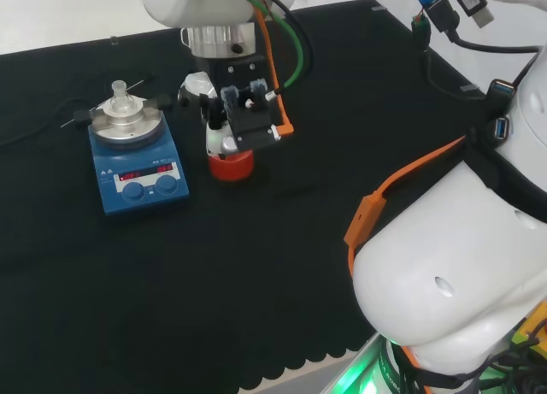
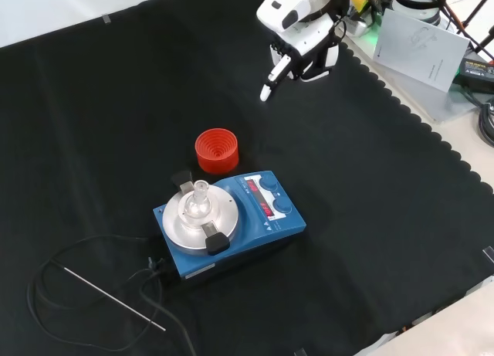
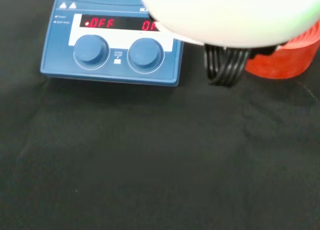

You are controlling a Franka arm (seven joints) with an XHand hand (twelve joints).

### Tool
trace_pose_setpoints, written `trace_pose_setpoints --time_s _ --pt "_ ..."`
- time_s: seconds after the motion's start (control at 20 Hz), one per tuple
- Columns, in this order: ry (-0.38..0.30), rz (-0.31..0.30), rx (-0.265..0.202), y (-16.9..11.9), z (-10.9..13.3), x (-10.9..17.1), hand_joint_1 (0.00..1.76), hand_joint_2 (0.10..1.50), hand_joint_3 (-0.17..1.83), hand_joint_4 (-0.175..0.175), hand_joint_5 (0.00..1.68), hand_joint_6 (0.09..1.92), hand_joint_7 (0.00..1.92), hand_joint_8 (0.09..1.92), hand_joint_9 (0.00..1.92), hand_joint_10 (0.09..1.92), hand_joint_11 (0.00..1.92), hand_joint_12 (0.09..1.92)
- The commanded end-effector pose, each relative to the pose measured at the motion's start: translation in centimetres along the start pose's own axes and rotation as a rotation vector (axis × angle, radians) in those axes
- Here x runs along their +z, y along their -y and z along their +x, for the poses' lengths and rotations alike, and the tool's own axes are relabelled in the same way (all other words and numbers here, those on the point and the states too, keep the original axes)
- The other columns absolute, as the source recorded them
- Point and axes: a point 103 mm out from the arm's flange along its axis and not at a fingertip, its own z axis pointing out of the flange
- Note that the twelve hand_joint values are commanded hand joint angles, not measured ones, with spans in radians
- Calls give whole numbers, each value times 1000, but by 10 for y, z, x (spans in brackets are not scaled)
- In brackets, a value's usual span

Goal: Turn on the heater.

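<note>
In the front view, a boxy blue heater (image 2: 231,225) with a round metal plate, a small clear glass flask (image 2: 197,201) and two smooth knobs is seen at centre. A red ribbed ring (image 2: 216,151) stands just behind it. Farther right, the black and white hand (image 2: 297,43) is held above the black cloth (image 2: 370,201), fingers relaxed, holding nothing.

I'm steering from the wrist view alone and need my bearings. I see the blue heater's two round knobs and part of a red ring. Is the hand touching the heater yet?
Observer: No. In the front view the black and white hand is apart from the blue box-shaped heater; the red ribbed plastic ring stands between them.
Operator: Anything on the heater's top?
Observer: A small clear glass flask stands on its round metal plate, between black clamps.
Operator: Anything loose nearby?
Observer: A thin metal rod lies on the black cloth, left of the heater in the front view.
</note>
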Motion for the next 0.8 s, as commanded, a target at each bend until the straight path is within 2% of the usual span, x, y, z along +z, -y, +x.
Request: trace_pose_setpoints --time_s 0.05,0.2,0.8 --pt "9 -2 62 -14 10 -5 1553 436 1288 -87 298 276 1539 1762 1630 1567 1350 1335" --pt "13 11 68 -18 18 -3 1553 435 1290 -86 296 284 1539 1763 1631 1568 1350 1336" --pt "51 36 13 -30 54 -2 1552 429 1304 -84 278 334 1541 1767 1633 1570 1350 1340"
